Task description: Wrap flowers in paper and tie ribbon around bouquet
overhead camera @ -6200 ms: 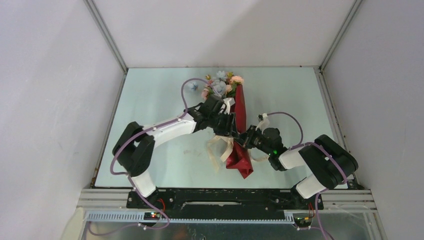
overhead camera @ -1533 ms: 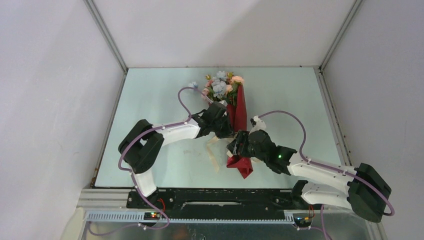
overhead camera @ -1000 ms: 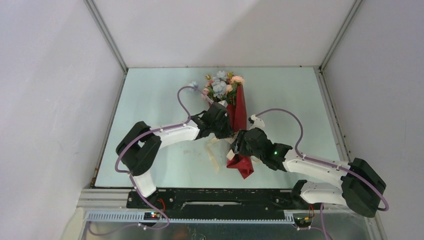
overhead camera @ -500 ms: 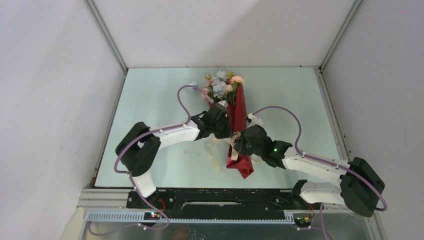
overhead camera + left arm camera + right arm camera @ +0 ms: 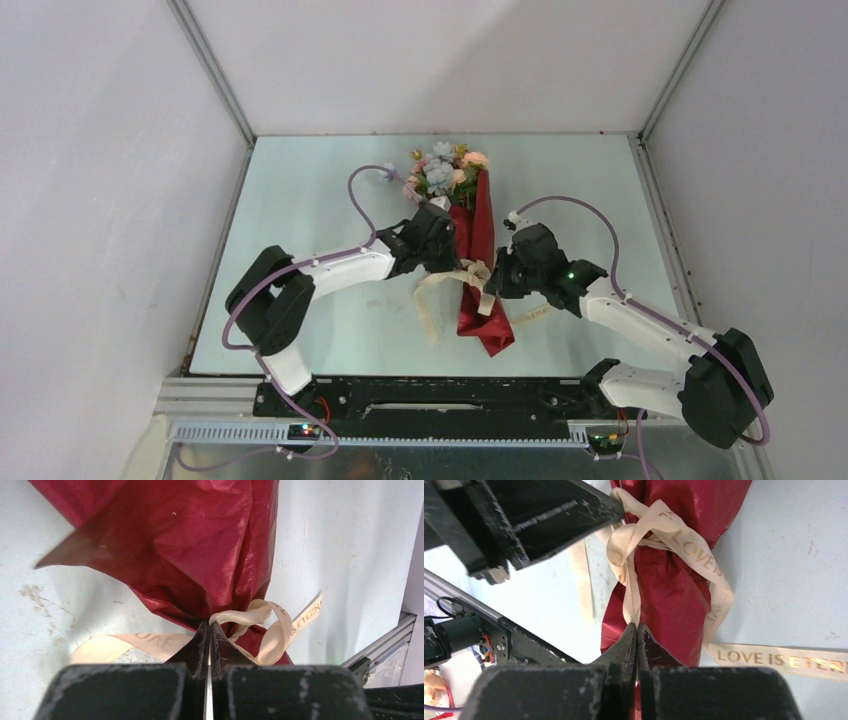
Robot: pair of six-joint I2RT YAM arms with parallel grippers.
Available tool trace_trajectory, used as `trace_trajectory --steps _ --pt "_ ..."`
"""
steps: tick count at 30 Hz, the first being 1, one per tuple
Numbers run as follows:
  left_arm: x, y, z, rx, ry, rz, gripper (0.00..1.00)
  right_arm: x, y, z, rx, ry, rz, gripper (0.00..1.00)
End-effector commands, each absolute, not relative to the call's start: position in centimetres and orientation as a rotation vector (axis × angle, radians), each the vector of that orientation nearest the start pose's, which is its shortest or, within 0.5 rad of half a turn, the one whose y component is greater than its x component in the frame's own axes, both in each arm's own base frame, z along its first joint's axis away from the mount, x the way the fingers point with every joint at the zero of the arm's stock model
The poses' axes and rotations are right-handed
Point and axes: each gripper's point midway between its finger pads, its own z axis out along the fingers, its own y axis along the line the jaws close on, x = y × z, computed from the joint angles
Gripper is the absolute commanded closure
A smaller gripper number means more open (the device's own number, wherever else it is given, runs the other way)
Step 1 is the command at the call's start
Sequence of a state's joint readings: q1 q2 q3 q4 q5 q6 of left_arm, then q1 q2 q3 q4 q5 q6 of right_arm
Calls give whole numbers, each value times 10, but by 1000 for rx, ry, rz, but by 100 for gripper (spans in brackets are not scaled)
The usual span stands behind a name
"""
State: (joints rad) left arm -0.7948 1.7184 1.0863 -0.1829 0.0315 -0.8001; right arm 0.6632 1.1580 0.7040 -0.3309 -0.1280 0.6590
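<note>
The left tool (image 5: 209,625) and right tool (image 5: 637,627) each pinch a strand of the narrow cream-beige ribbon (image 5: 689,550) — looped around the crumpled red wrapping paper (image 5: 200,545).

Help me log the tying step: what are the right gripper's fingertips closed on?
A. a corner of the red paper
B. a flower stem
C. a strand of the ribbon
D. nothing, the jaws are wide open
C: in the right wrist view the right gripper is shut on a strand of the ribbon, which runs up to the loop around the red paper.
</note>
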Motion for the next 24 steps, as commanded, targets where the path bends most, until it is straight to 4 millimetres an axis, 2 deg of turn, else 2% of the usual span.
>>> trace_trajectory --steps 1,6,9,12,18,22,24 --pt "301 -328 112 12 2409 -708 100 208 218 120 -200 2517 729 100" --pt "302 -320 116 24 2386 -673 100 203 208 119 -282 2532 733 100" --pt "302 -316 117 38 2378 -654 100 201 208 118 -334 2539 760 100" --pt "300 -313 114 53 2379 -646 100 203 203 113 -355 2563 721 100" --pt "295 -302 109 53 2382 -599 100 204 197 116 -415 2579 669 100" --pt "291 -312 111 88 2370 -671 100 205 203 123 -422 2550 713 84" --pt "290 -316 110 101 2374 -685 100 206 205 125 -465 2515 670 73"
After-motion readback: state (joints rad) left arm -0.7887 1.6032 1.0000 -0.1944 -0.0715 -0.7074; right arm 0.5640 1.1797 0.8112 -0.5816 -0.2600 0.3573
